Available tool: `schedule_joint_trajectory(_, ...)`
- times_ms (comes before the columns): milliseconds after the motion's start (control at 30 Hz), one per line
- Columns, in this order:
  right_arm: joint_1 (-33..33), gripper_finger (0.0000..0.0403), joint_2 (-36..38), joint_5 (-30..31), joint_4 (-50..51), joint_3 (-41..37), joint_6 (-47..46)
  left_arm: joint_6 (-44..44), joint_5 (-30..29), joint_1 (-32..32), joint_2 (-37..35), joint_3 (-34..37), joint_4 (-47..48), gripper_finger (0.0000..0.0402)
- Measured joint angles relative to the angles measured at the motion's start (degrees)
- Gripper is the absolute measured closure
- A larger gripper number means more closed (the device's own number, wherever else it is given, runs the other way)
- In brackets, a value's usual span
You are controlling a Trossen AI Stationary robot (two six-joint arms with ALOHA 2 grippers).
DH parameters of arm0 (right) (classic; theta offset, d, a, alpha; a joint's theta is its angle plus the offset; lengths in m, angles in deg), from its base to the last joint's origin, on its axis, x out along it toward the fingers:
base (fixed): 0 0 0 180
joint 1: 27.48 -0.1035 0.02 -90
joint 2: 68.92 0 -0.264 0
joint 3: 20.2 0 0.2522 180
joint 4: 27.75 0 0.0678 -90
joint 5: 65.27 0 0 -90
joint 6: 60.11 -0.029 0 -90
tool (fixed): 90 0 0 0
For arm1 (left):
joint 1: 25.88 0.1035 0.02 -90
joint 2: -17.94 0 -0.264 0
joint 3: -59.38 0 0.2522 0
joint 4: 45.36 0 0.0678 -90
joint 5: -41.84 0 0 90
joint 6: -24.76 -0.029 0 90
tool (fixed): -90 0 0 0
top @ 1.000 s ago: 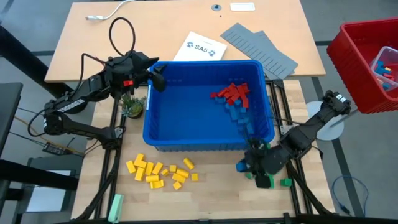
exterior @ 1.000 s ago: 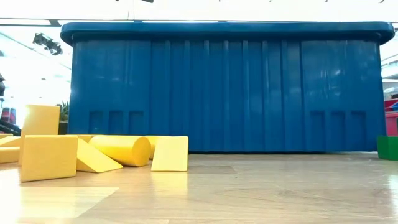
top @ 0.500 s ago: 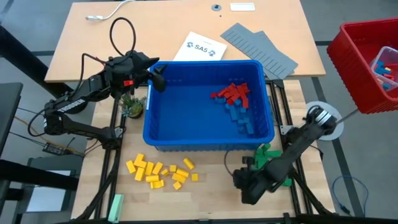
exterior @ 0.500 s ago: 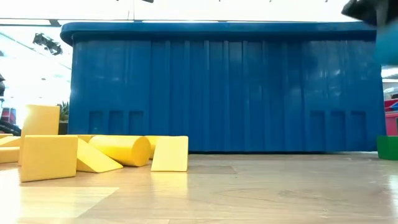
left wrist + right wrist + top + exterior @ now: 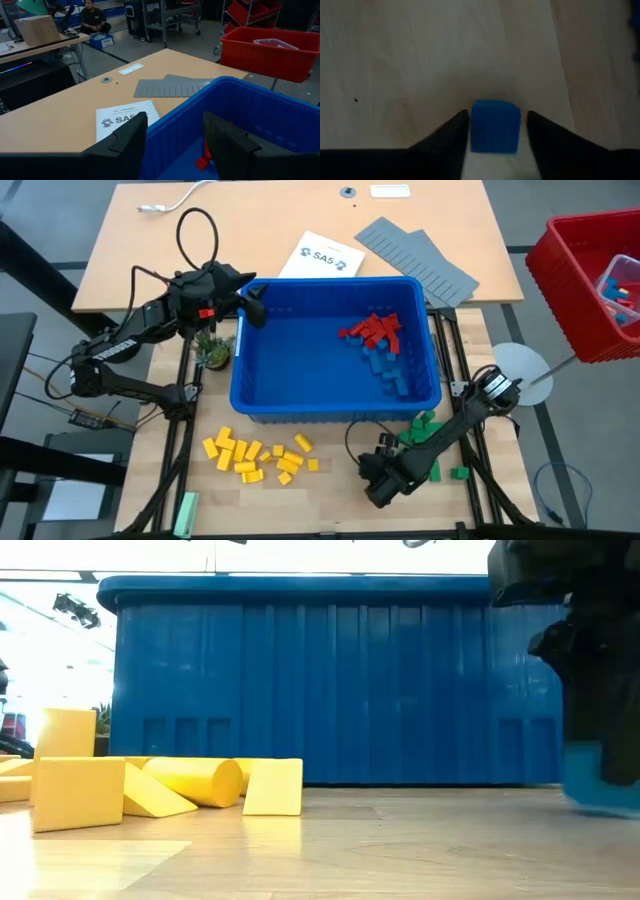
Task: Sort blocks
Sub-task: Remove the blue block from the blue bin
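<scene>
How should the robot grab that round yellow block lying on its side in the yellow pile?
Judging by its pose, come straight down and pinch the yellow plastic cylinder block across its two flat ends. Its curved side could roll out of the claw, and a yellow wedge block crowds one end, so it may need nudging clear first.

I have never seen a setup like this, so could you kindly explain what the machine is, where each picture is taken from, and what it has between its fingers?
It is a two-armed robot at a table. One camera looks straight down, one sits at table-top height, and one rides on each wrist.

A blue bin stands mid-table with red blocks and blue ones inside. Before it lie yellow blocks on one side and green blocks on the other.

The right gripper is low over the bare wood between those groups. Its wrist camera shows a blue block between its fingers, though slim gaps show, so I cannot tell whether it is gripped or just released.

The left gripper waits open at the bin's rim, empty.
</scene>
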Motion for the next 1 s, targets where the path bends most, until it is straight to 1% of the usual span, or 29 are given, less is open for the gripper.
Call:
schedule_joint_trajectory(100, 0.0, 0.0168, 1.1, -0.6, 0.8, 0.0, -0.8, 0.0, 0.0, 0.0, 0.0, 0.0, 0.0, 0.0199)
schedule_joint_trajectory(200, -0.1, 0.0129, 5.0, -1.8, 1.0, 0.0, -0.8, 0.0, 0.0, 0.0, 0.0, 0.0, -0.3, 0.0199)
schedule_joint_trajectory(267, -0.1, 0.0122, 8.6, -2.6, 1.1, 0.0, -1.5, 0.0, 0.0, 0.0, 0.0, 0.0, -0.3, 0.0199)
schedule_joint_trajectory(400, -0.3, 0.0127, 17.8, -4.5, -0.1, 0.0, -3.6, 1.0, 0.1, 0.0, 0.0, 0.0, 0.2, 0.0199)
schedule_joint_trajectory(500, -0.2, 0.0135, 24.4, -4.9, -2.9, 0.0, -3.3, 1.9, 2.2, 0.0, 0.0, 0.0, 0.5, 0.0199)
schedule_joint_trajectory(567, 0.9, 0.0139, 28.4, -4.4, -4.8, 0.0, -1.6, 1.7, 2.5, 0.0, 0.0, 0.0, 0.4, 0.0199)
schedule_joint_trajectory(700, 5.2, 0.0145, 34.7, 0.9, -7.7, 0.0, 7.0, 1.6, 2.5, 0.0, 0.2, 0.0, 0.1, 0.0199)
schedule_joint_trajectory(800, 10.4, 0.0149, 38.2, 4.7, -9.7, 0.0, 16.7, 2.1, 2.5, 0.0, 0.4, 0.0, 0.8, 0.0199)
schedule_joint_trajectory(933, 19.6, 0.0155, 40.7, 10.0, -10.3, 0.0, 30.7, 1.7, 4.6, 0.0, 0.5, 0.0, 0.8, 0.0199)
schedule_joint_trajectory(1000, 25.6, 0.0159, 40.9, 10.2, -10.2, 0.0, 37.0, 1.0, 7.3, 0.0, 0.9, 0.0, 1.0, 0.0199)
